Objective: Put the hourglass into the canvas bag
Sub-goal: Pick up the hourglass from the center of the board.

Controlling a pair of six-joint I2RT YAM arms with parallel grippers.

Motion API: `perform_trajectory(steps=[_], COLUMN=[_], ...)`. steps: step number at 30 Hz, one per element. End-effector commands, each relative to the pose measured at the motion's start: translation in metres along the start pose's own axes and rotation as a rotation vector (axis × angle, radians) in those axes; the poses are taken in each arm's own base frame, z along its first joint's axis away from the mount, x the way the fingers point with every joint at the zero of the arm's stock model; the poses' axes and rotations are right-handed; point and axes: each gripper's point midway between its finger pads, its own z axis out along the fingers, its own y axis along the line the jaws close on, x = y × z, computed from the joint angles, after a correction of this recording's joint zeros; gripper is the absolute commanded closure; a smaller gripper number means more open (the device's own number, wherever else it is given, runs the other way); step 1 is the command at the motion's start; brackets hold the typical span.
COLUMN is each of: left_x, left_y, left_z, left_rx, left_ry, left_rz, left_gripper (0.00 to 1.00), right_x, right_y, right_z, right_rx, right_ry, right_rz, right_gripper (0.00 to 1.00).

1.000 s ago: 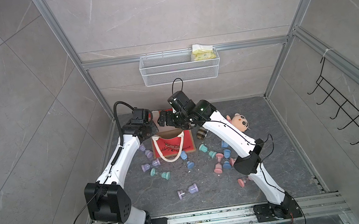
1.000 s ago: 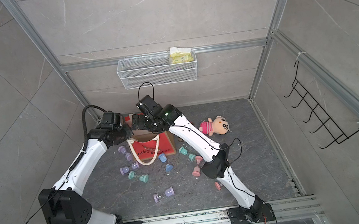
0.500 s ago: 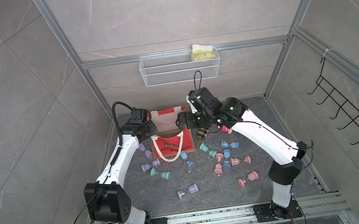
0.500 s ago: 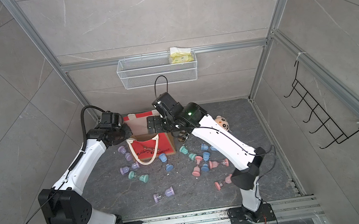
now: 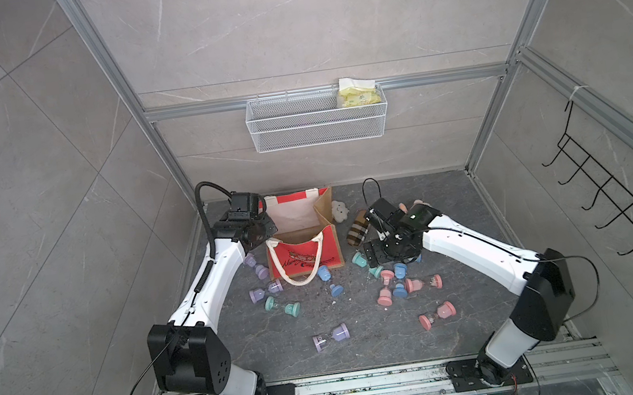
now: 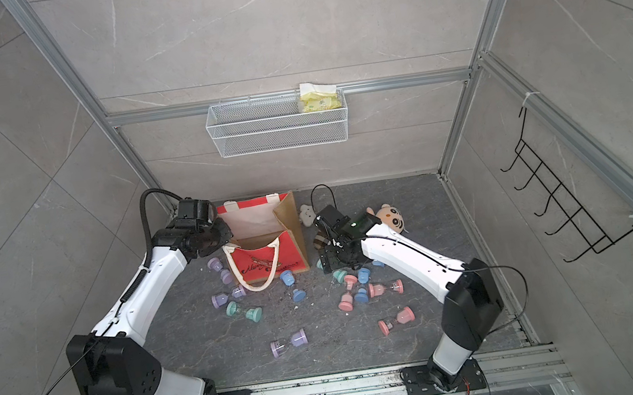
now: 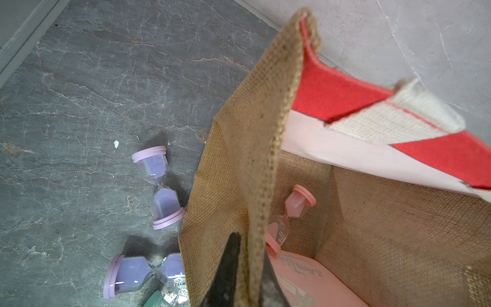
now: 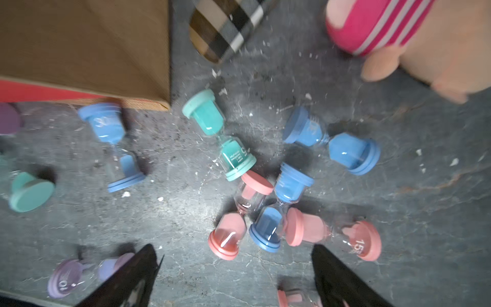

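Now, from the left: pinched shut on the burlap side rim of the canvas bag (image 5: 302, 256) by the left gripper (image 7: 248, 268), mouth kept agape. Inside, lying on the bag's floor, one pink hourglass (image 7: 291, 215). Swung away from above the bag within the last second and lowered over the loose hourglasses (image 8: 265, 226) beside it: right gripper (image 8: 233, 252), jaws spread wide, nothing between them. By judgement, one delivery done and the next pick being lined up.

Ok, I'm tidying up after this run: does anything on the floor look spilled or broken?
Yes: dark grit and white chips lie scattered on the floor around the teal hourglass, near the canvas bag. It looks like spillage; no cracked hourglass is visible.
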Motion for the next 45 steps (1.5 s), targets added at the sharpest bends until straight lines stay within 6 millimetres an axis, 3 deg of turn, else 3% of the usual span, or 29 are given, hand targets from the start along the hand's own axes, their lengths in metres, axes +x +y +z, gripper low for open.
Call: perform_trajectory(steps=[1, 7, 10, 19, 30, 45], left_x=[-0.023, -0.017, -0.014, -0.01, -0.009, -0.009], left_y=[-0.011, -0.013, -0.016, -0.019, -0.022, -0.023], left_z=[-0.023, -0.019, -0.019, -0.015, -0.013, -0.013], left_rx=[0.066, 0.071, 0.083, 0.087, 0.092, 0.092], left_ry=[-0.107, -0.087, -0.078, -0.068, -0.055, -0.052], left_rz=[-0.06, -0.065, -0.064, -0.06, -0.053, -0.045], left_gripper=[0.93, 0.93, 0.94, 0.94, 0.94, 0.93], right_x=[-0.007, -0.023, -0.022, -0.013, 0.012, 0.034], right_y=[0.01, 0.017, 0.028, 0.025, 0.035, 0.032], right_z=[0.027, 0.067, 0.084, 0.118, 0.137, 0.13], right_rx=[-0.015, 0.023, -0.011, 0.027, 0.049, 0.013], right_ry=[0.011, 0.047, 0.091, 0.144, 0.198, 0.221], right_rz=[-0.067, -0.135, -0.157, -0.185, -0.219, -0.205], right_gripper=[0.11, 0.18, 0.2, 0.23, 0.36, 0.61])
